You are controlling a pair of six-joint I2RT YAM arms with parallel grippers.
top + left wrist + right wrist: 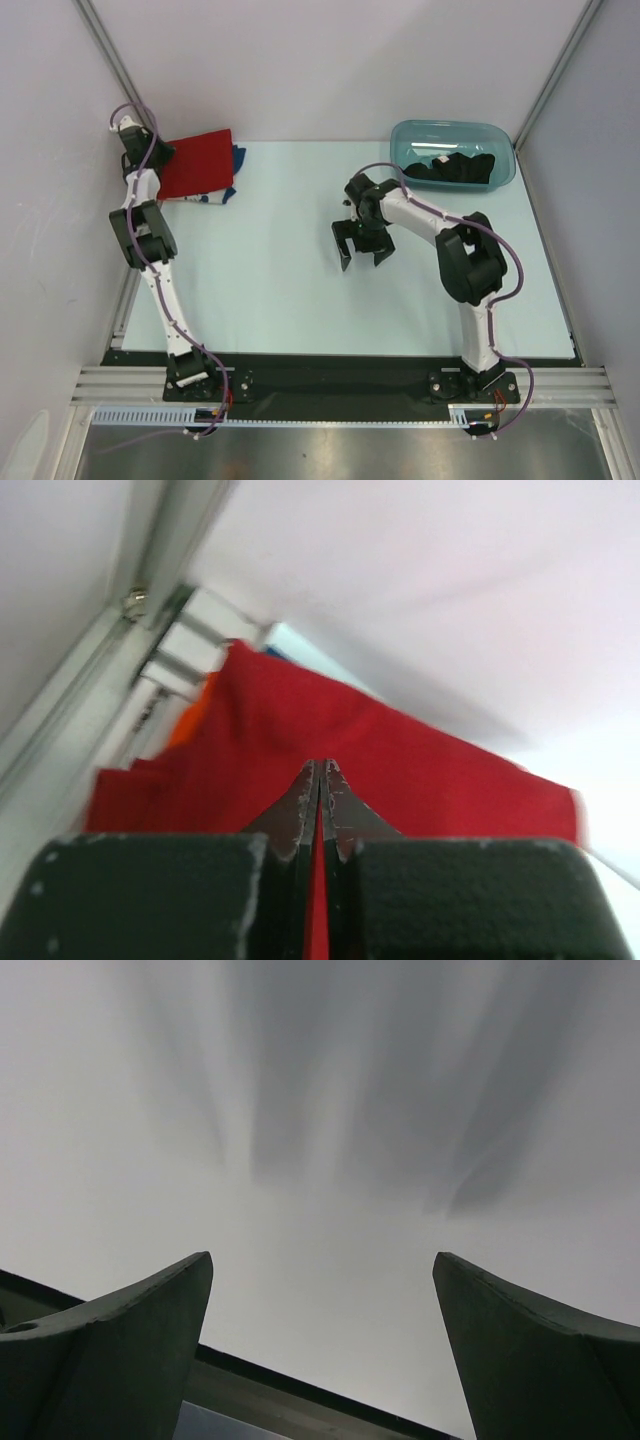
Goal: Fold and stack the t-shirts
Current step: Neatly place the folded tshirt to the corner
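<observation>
At the far-left corner, left tool is shut, empty, at the red t-shirt, lying crosswise; right tool gapes.

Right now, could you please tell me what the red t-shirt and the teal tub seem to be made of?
Red t-shirt: apparently soft matte cloth; it lies in limp folds with no shine. Teal tub: probably smooth, translucent plastic; its tinted walls look see-through, with an even rounded rim.
</observation>
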